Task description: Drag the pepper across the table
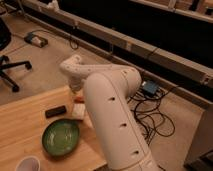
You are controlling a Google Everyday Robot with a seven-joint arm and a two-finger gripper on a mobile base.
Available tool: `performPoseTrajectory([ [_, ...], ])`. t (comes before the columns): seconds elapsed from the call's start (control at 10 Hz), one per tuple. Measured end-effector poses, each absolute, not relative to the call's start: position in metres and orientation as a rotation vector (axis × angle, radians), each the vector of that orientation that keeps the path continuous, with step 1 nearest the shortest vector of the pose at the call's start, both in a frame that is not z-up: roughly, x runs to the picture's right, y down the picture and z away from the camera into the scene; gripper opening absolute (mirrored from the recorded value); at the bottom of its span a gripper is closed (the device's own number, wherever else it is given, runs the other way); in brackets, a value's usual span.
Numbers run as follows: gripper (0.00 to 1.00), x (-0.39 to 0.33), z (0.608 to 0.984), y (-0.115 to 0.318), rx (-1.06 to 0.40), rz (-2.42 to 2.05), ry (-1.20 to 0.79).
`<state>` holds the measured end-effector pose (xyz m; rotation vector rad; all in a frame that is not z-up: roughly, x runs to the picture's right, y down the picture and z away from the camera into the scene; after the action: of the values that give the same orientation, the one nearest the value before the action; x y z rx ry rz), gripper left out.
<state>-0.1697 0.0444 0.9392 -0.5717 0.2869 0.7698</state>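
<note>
Pepper, the small, elongated orange-red thing (pixel 79 99), lies near the far right edge of the light wooden plank table (pixel 20 125), and we see only a sliver of it under the end of the robot's white arm (pixel 107 115). The gripper (pixel 76 93) is nearly down at that same spot, right over the pepper, but the wrist covers it, so we cannot tell whether it is apart, together or clamped on anything. Just on the near side of the pepper sits a pale beige square block (pixel 79 111). To the block's left lies a black rectangular bar (pixel 55 111), and nearer to us a round green plate (pixel 60 136). A pale cup (pixel 27 164) shows at the bottom edge. We judge that the approach is nearly done, since the arm is at the pepper. Nearly the whole width of the table lies to the pepper's left, so the drag itself looks to us not yet done. What is left, as we read it, is to get down to the pepper and draw it over the planks, past block and bar.
</note>
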Motion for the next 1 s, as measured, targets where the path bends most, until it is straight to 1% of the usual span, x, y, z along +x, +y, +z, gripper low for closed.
performPoseTrajectory([
  [0.2, 0.8, -0.164, 0.947, 0.042, -0.566, 0.816, 0.297],
  [0.5, 0.8, -0.149, 0.967, 0.038, -0.614, 0.879, 0.315],
  [0.7, 0.8, -0.156, 0.974, 0.036, -0.639, 0.879, 0.314],
  [0.8, 0.77, -0.159, 0.974, 0.035, -0.642, 0.875, 0.313],
  [0.9, 0.65, -0.163, 0.975, 0.033, -0.645, 0.87, 0.313],
  [1.0, 0.57, -0.164, 0.975, 0.033, -0.647, 0.868, 0.317],
])
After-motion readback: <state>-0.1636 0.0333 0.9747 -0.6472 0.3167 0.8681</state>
